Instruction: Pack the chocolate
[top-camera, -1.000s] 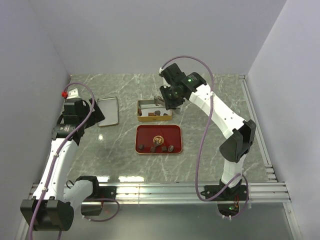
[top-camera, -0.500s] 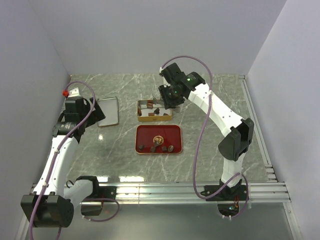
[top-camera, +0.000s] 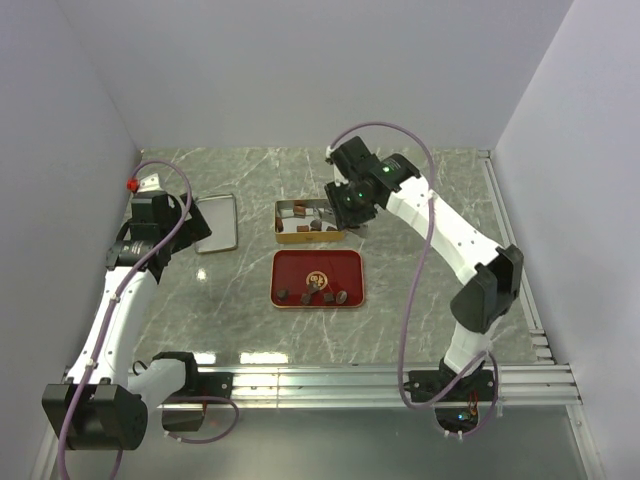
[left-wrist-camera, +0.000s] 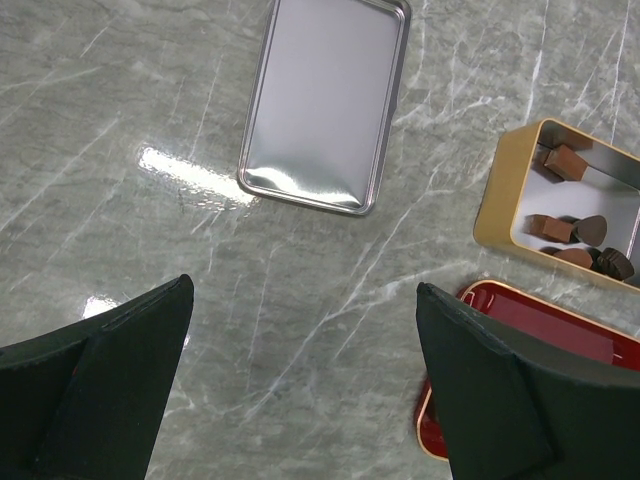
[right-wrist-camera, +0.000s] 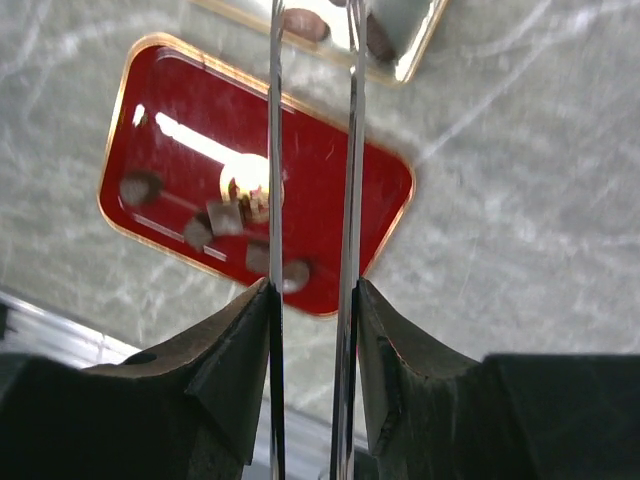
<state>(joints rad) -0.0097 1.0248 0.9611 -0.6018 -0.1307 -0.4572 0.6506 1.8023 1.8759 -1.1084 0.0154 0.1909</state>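
Note:
Several small dark brown chocolates (top-camera: 325, 296) lie in the red tray (top-camera: 355, 275), one on the round gold emblem on its floor. More chocolates (top-camera: 313, 227) lie in the gold tin (top-camera: 284, 236) just behind it. My right gripper (top-camera: 345, 205) hovers over the tin's right end, shut on long metal tongs (right-wrist-camera: 276, 150). In the right wrist view the gripper (right-wrist-camera: 312, 300) pinches both tong arms above the tray (right-wrist-camera: 370, 190) and its chocolates (right-wrist-camera: 225, 218); the tong tips run out of frame. My left gripper (left-wrist-camera: 305, 380) is open and empty above bare table.
The tin's silver lid (top-camera: 216, 222) lies flat at the left, also in the left wrist view (left-wrist-camera: 325, 100). That view also shows the tin (left-wrist-camera: 497, 200) and the tray's corner (left-wrist-camera: 560, 325). Walls enclose the table on three sides.
My right gripper with the tongs has shifted slightly right and nearer, away from inside the tin. The left arm has barely moved.

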